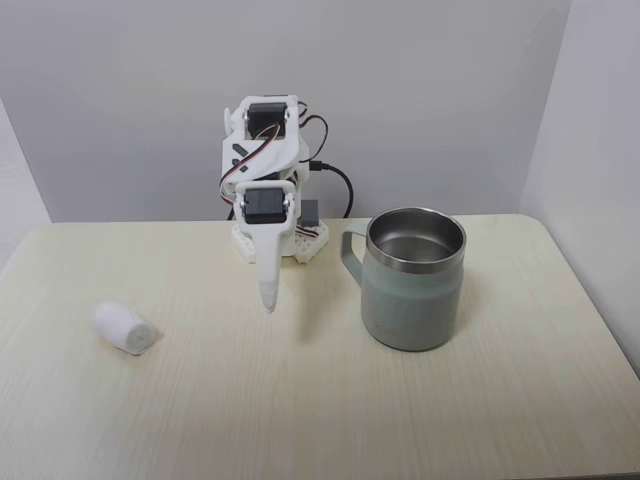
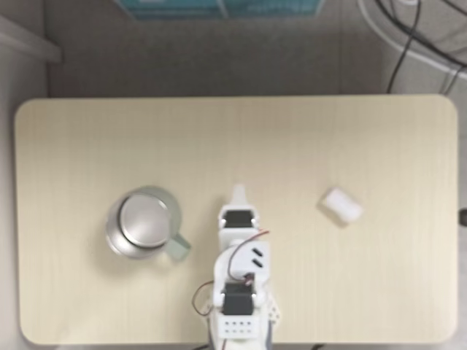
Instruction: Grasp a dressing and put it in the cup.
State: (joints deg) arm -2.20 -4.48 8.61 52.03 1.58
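Item count: one dressing (image 1: 126,328), one cup (image 1: 412,279), one arm with one gripper (image 1: 267,300).

The dressing, a small white roll, lies on its side on the pale wood-grain table (image 1: 300,400), at the left in the front-facing fixed view and at the right (image 2: 342,205) in the top-down fixed view. The cup stands upright on the opposite side of the arm (image 2: 143,223), its handle (image 2: 179,246) turned toward the arm base (image 2: 241,321). Its steel interior appears empty.

The gripper (image 2: 238,194) points down at the table between the two items, well apart from both. Its fingers appear pressed together with nothing between them. Bare table separates gripper and dressing. Black cables (image 1: 340,185) run behind the base.
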